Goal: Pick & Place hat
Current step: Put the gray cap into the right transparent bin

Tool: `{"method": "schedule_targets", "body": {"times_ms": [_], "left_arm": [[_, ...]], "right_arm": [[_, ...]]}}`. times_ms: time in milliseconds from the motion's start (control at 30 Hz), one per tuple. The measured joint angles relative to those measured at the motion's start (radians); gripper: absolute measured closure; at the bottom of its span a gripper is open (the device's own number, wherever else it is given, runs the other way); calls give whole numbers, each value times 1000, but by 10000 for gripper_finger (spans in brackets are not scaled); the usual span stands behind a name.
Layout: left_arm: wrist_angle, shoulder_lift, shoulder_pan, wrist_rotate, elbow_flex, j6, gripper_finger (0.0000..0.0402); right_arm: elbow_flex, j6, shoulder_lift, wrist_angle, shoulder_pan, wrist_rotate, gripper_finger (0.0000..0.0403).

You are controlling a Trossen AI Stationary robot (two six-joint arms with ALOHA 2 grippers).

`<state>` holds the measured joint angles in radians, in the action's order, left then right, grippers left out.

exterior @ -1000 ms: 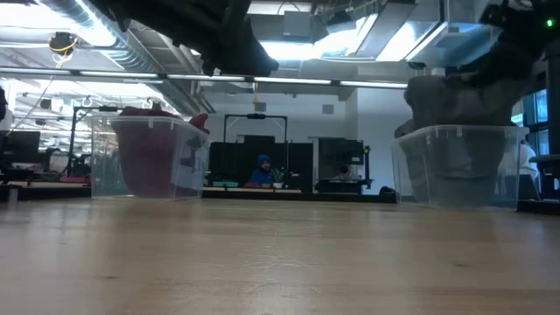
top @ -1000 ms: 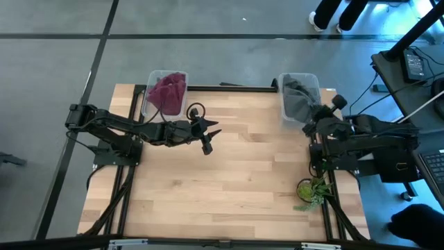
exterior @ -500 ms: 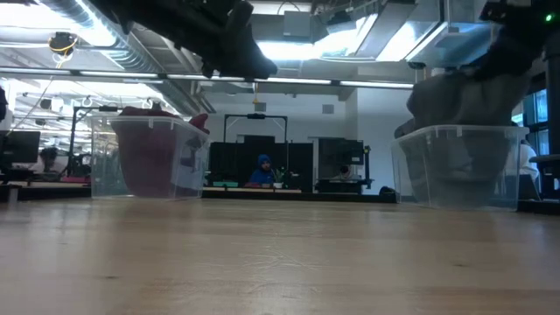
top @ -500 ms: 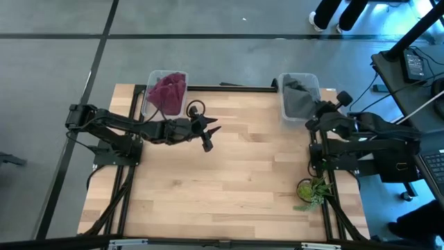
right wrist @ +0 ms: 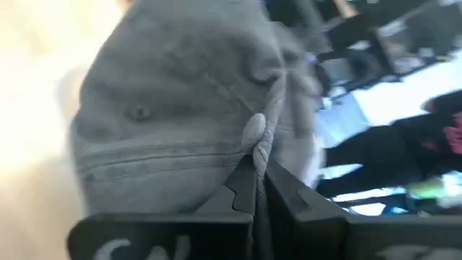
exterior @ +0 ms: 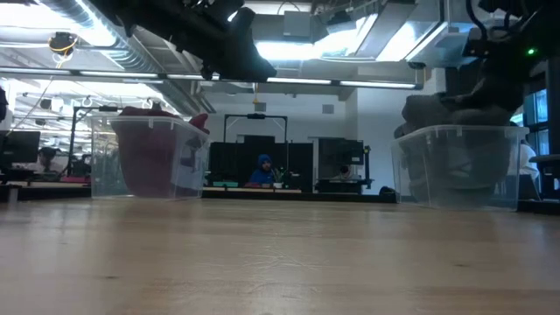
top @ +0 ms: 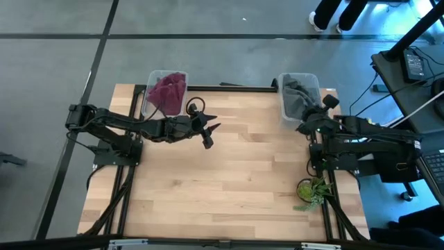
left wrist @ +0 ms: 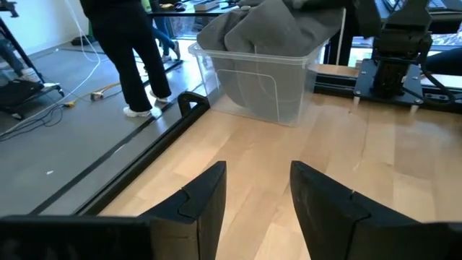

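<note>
A grey hat (right wrist: 173, 123) fills the right wrist view, its top button (right wrist: 137, 112) toward the camera. My right gripper (right wrist: 256, 173) is shut on it. It is beside the clear bin of grey hats (top: 300, 94) at the table's far right, near that bin's near right corner (top: 306, 125). In the low view the grey cloth (exterior: 451, 105) rises above the bin's rim. A second clear bin (top: 165, 92) at the far left holds maroon hats. My left gripper (top: 210, 134) hangs open above the bare table, nothing between its fingers (left wrist: 206, 195). My right gripper pinches a ridge of the grey hat's cloth (right wrist: 258, 141) between its two shut fingers. The cloth runs down between the fingers; whether it is an edge or a fold I cannot tell. The hat's crown bulges beyond the fingertips. Whether it is clear of the bin does not show.
A small green plant (top: 312, 189) stands at the table's near right edge. A black bar (top: 229, 87) runs along the far edge between the bins. Bare wood (top: 229, 180) lies between the arms. People show in the room beyond (exterior: 262, 168) (left wrist: 126, 58).
My right gripper has rolled, sunk a little and shifted toward the table's left, still shut on the grey hat. In the low view the grey cloth above the bin has come down closer to the rim.
</note>
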<state>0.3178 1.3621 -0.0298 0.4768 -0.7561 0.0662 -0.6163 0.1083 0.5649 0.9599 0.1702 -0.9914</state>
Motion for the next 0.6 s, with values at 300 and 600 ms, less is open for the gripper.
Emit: {"method": "schedule_targets", "body": {"times_ms": [300, 600], "left_arm": [[0, 0, -3, 0, 0, 0, 250], [0, 0, -3, 1, 0, 0, 250]], "right_arm": [[-1, 2, 77, 76, 52, 0, 393], [-85, -68, 77, 52, 52, 8, 355]]}}
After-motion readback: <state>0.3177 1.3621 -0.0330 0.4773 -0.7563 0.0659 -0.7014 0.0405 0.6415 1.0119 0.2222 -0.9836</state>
